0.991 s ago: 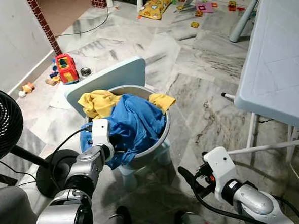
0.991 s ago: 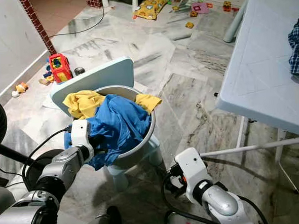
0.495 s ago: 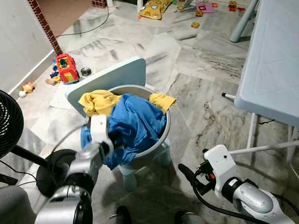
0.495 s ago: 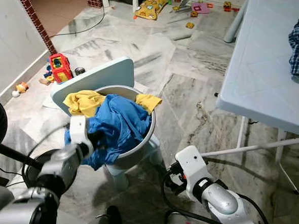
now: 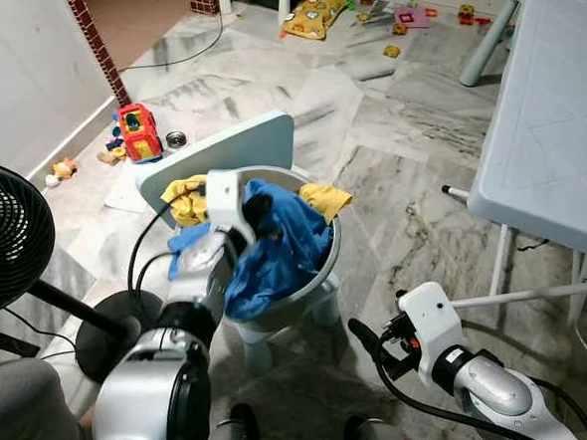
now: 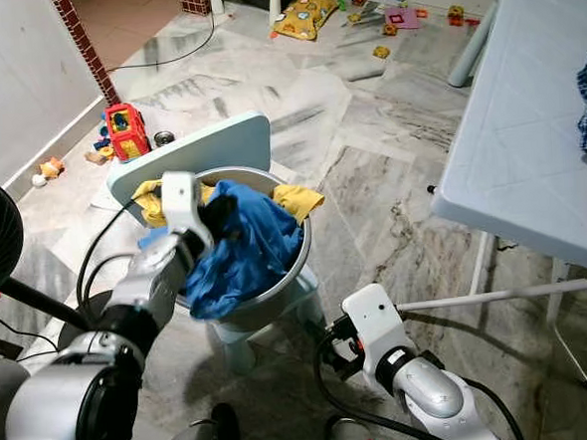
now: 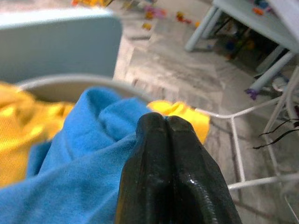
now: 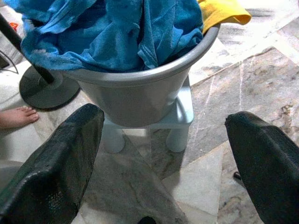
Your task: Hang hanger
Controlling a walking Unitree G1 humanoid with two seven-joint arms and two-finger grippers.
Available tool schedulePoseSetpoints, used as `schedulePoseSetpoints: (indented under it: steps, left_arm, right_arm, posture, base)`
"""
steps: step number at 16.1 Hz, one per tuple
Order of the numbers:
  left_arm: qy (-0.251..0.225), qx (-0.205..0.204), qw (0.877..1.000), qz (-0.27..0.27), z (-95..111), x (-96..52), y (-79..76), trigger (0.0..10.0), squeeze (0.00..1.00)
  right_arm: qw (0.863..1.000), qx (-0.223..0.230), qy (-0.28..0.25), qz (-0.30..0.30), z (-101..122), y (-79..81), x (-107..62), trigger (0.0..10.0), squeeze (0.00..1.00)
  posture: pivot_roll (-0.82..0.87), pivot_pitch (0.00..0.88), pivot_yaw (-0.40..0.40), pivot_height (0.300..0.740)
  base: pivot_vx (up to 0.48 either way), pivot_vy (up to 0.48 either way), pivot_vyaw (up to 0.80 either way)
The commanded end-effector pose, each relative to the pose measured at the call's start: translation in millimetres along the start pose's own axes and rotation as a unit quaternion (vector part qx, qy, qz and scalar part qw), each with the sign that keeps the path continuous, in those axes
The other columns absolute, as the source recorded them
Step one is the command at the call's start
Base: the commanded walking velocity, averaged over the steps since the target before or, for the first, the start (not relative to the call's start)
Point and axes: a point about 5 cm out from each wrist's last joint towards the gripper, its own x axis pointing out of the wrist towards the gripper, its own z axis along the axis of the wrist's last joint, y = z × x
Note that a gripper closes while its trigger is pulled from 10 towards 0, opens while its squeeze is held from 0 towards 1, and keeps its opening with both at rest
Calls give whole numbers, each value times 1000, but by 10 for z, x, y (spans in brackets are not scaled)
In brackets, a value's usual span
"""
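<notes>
Right wrist view, nearest: right hand (image 8: 159,154) hangs low with its fingers spread wide, released, nothing between them; it faces the grey basin (image 8: 140,88) on its small pale stool (image 8: 180,112). A bare foot (image 8: 16,116) of a person rests on the floor at the left edge of that frame, next to the black fan base (image 8: 44,88).

Left eye view, centre: left hand (image 5: 251,211) is up over the basin, fingers clenched together on a fold of the blue cloth (image 5: 275,251). Left wrist view confirms pads pressed tight with blue fabric pinched at them. No hanger can be made out anywhere; if one is in the basin it is buried under the cloth.

Risks, as judgement:
- Cloth drapes over the basin's near rim; lifting it further may drag the yellow cloth (image 5: 324,196) out with it, or tip the basin off the narrow stool.
- Pinch is on a thin fold; the fabric could slip free.
- Fan (image 5: 6,238) at left and its cable lie near the left arm; snag possible.

Farther: pale blue chair back (image 5: 220,157) behind the basin, white counter (image 5: 547,135) at right, toys scattered on the marble floor (image 5: 388,134) toward the upper frame, including a red toy truck (image 5: 137,131).
</notes>
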Motion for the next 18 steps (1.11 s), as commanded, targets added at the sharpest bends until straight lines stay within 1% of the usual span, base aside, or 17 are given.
schedulePoseSetpoints:
  steps: [1, 2, 3, 4, 5, 6, 7, 8, 9, 10, 11, 12, 13, 15, 16, 18]
  left_arm:
    - [-2, 23, 1000, -4, 17, 23, -36, 0, 0]
    - [55, 64, 996, 10, -125, -6, 4, 0, 0]
    - [79, 74, 994, 8, -206, -38, 27, 6745, 0]
    - [90, 76, 993, 7, -246, -57, 43, 10000, 0]
    - [109, 84, 990, 4, -318, -98, 79, 10000, 0]
    - [136, 106, 985, -2, -407, -161, 138, 10000, 1000]
    - [151, 133, 980, -1, -458, -222, 216, 10000, 1000]
    - [156, 148, 977, 0, -469, -250, 258, 10000, 1000]
    - [158, 169, 973, 2, -458, -293, 336, 10000, 1000]
    - [154, 204, 967, 2, -397, -351, 454, 10000, 1000]
    - [145, 226, 963, 1, -332, -376, 511, 10000, 1000]
    - [131, 237, 963, -1, -264, -400, 550, 10000, 1000]
    - [118, 244, 962, -2, -226, -427, 564, 10000, 1000]
    - [95, 269, 958, -13, -241, -510, 532, 10000, 1000]
    - [93, 281, 955, -30, -282, -560, 504, 10000, 1000]
    - [115, 304, 944, -65, -425, -681, 461, 10000, 1000]
  right_arm:
    - [1000, 2, 6, -8, -33, -3, 0, 10000, 0]
    - [1000, 1, 5, -9, -29, 4, 8, 10000, 0]
    - [1000, 1, 4, -10, -31, -1, 4, 10000, 0]
    - [1000, 1, 4, -11, -32, -4, 2, 10000, 0]
    - [1000, 1, 5, -12, -36, -8, 1, 10000, 0]
    - [1000, 1, 5, -13, -43, -7, 3, 10000, 0]
    - [1000, 2, 5, -13, -46, -1, 13, 10000, 0]
    - [1000, 2, 4, -13, -46, 2, 19, 10000, 0]
    - [1000, 3, 3, -12, -41, 5, 34, 10000, 0]
    - [1000, 3, 2, -12, -38, 0, 63, 10000, 0]
    - [1000, 3, 1, -12, -36, -3, 77, 10000, 0]
    - [1000, 3, -1, -12, -34, -6, 92, 10000, 0]
    - [1000, 3, -2, -12, -34, -9, 111, 10000, 0]
    - [1000, 2, -6, -14, -22, -12, 153, 10000, 0]
    - [1000, 1, -7, -15, -17, -18, 171, 10000, 0]
    - [1000, -1, -8, -25, -12, -56, 198, 10000, 0]
  posture:
    - [-294, 200, 29, 740]
    - [-296, 199, 32, 740]
    - [-296, 199, 34, 740]
    - [-294, 198, 36, 740]
    - [-287, 197, 38, 740]
    - [-284, 197, 38, 740]
    - [-275, 194, 39, 740]
    - [-275, 194, 39, 740]
    - [-262, 188, 39, 740]
    - [-251, 181, 37, 740]
    - [-243, 177, 37, 740]
    - [-238, 172, 38, 740]
    - [-228, 164, 39, 740]
    - [-219, 153, 37, 740]
    - [-215, 149, 37, 740]
    - [-212, 140, 38, 740]
  base:
    - [0, 0, 0]
    - [0, 0, 0]
    - [0, 0, 0]
    - [0, 0, 0]
    - [0, 0, 0]
    - [0, 0, 0]
    - [0, 0, 0]
    - [0, 0, 0]
    - [0, 0, 0]
    - [0, 0, 0]
    - [0, 0, 0]
    - [0, 0, 0]
    - [0, 0, 0]
    - [0, 0, 0]
    - [0, 0, 0]
    - [0, 0, 0]
